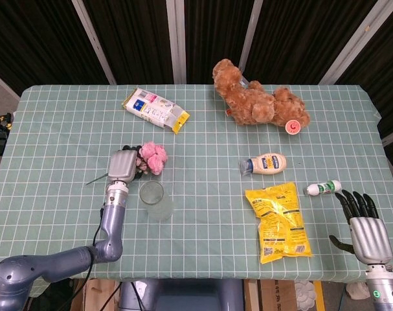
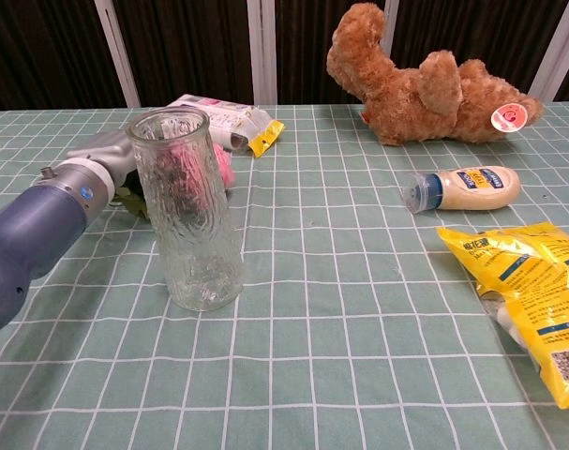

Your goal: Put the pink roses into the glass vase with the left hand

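Note:
The pink roses (image 1: 154, 156) lie low over the table left of centre, their blooms pointing right. My left hand (image 1: 123, 166) is curled around their green stems, and one thin stem sticks out to its left. The glass vase (image 1: 152, 198) stands upright and empty just in front of and to the right of that hand. In the chest view the vase (image 2: 188, 225) hides most of the roses (image 2: 224, 165), and the left hand (image 2: 104, 150) shows behind it at the left. My right hand (image 1: 363, 223) hovers open at the table's near right corner, holding nothing.
A brown teddy bear (image 1: 258, 100) lies at the back right, and a snack packet (image 1: 154, 109) at the back left. Right of centre are a mayonnaise bottle (image 1: 266, 164), a yellow bag (image 1: 278, 221) and a small white bottle (image 1: 322, 188).

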Available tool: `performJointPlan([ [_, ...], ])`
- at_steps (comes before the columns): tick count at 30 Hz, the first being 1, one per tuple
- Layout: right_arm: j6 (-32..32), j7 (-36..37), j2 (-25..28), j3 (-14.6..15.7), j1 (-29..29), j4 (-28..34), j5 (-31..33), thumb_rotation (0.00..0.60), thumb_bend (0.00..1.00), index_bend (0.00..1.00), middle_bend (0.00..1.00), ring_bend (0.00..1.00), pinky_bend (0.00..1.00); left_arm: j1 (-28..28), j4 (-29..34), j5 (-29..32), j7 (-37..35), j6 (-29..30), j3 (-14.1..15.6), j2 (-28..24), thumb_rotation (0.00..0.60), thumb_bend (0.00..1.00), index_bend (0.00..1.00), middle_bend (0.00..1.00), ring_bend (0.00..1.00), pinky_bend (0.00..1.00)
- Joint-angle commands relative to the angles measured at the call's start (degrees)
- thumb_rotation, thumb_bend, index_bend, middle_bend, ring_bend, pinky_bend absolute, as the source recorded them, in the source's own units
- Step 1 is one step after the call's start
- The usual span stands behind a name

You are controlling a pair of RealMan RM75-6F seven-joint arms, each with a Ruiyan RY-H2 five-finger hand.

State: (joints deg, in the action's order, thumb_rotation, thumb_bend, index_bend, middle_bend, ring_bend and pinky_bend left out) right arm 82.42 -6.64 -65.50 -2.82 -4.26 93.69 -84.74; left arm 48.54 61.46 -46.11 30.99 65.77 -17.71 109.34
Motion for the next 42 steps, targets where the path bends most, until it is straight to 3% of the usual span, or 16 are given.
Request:
performJointPlan([
  [1, 0.04, 0.28, 0.16, 0.07, 0.06, 0.09, -0.05, 0.6, 0.17, 0.11, 0.11, 0.04, 0.0, -0.41, -0.08, -0.47, -0.73, 0.6, -0.56, 0.1, 0.6, 0.49, 0.4, 0.46, 0.33, 0.54],
  [7, 0.22, 0.93, 0.43, 0.19, 0.13, 0.36, -0.37, 0.6, 0.17, 0.11, 0.11, 0.04, 0.0, -2.13, 4.33, -4.61, -6.18, 3.08, -1.93, -3.41, 0.6, 0.51, 0.42, 0.47, 0.35, 0.56],
  [13, 0.58, 1.41, 0.82, 0.41, 0.34, 0.97, -0.79, 0.6, 0.17, 0.11, 0.11, 0.04, 0.0, -7.45, 20.88, -10.19, -20.08, 5.8, -6.44, -14.93, 0.6, 0.51, 0.42, 0.46, 0.35, 0.54],
  [20, 0.63, 1.55, 1.02, 0.83, 0.37, 1.71, -1.56, 0.6, 0.17, 0.11, 0.11, 0.04, 0.0, -13.54, 35.53, -17.41, -32.96, 9.41, -10.78, -27.51, 0.6, 0.51, 0.41, 0.45, 0.34, 0.53],
  [23, 0.7, 1.69, 1.07, 0.99, 0.35, 1.94, -1.99, 0.6, 0.17, 0.11, 0.11, 0.04, 0.0, -17.57, 44.05, -21.52, -44.16, 8.85, -12.68, -35.14, 0.6, 0.51, 0.41, 0.45, 0.34, 0.51],
  [24, 0.81, 1.88, 1.1, 1.01, 0.38, 2.02, -2.12, 0.6, 0.17, 0.11, 0.11, 0.04, 0.0, -19.23, 48.97, -23.46, -51.72, 9.34, -14.66, -37.74, 0.6, 0.51, 0.41, 0.44, 0.34, 0.5],
  [26, 0.92, 2.12, 1.14, 1.0, 0.41, 2.01, -2.2, 0.6, 0.17, 0.11, 0.11, 0.04, 0.0, -21.14, 52.1, -25.61, -57.78, 9.13, -15.54, -41.14, 0.6, 0.51, 0.42, 0.44, 0.34, 0.5],
  [34, 1.13, 2.98, 1.35, 0.99, 0.47, 1.89, -2.35, 0.6, 0.17, 0.11, 0.11, 0.04, 0.0, -21.83, 55.9, -32.01, -67.37, 13.08, -15.07, -40.6, 0.6, 0.51, 0.42, 0.44, 0.34, 0.5],
  [42, 1.48, 3.99, 1.8, 0.88, 0.69, 1.79, -2.19, 0.6, 0.17, 0.11, 0.11, 0.04, 0.0, -19.09, 56.53, -33.03, -66.96, 13.3, -12.27, -35.77, 0.6, 0.51, 0.42, 0.44, 0.34, 0.5],
])
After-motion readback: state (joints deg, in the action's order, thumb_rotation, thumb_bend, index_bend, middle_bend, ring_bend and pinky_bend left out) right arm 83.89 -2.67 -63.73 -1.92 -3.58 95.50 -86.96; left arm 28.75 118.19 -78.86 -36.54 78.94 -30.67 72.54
